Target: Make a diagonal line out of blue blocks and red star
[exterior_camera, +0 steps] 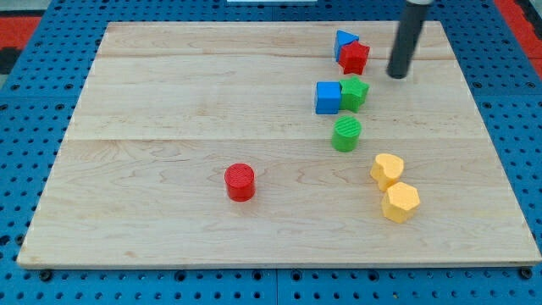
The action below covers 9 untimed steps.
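2 yellow blocks point(395, 190) lie nearest. I have no jaws; my tip point(397, 74) stands right of the red star point(354, 57), which touches a blue block point(343, 40). The blue cube point(328, 97) sits below them.

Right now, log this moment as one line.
my tip: right of red star block, apart | blue triangular block: touching star | blue cube: below, beside green block

Eight blocks on the worktop point(152, 102). Two blue: triangular block point(343, 40), cube point(327, 97); two red: star point(355, 58), cylinder point(240, 181). Two green point(354, 92) point(345, 134), two yellow point(387, 169) point(400, 202).
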Available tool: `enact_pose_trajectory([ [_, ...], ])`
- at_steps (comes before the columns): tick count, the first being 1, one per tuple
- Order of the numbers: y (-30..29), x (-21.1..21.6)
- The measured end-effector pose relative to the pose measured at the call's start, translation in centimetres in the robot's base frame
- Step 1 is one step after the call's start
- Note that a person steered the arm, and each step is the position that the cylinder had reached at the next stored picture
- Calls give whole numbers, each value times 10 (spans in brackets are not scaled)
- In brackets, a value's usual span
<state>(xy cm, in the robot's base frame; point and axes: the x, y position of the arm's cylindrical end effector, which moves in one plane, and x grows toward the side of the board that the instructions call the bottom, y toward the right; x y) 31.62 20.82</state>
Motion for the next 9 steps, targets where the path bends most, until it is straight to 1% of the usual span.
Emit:
enact_pose_trajectory([
  [1, -28, -44],
  [2, -78, -31],
  [3, -104, -7],
  [4, -126, -20],
  [5, -141, -40],
  [6, -105, -54],
  [7, -107, -61],
  [8, -168, -100],
  [9, -217, -102],
])
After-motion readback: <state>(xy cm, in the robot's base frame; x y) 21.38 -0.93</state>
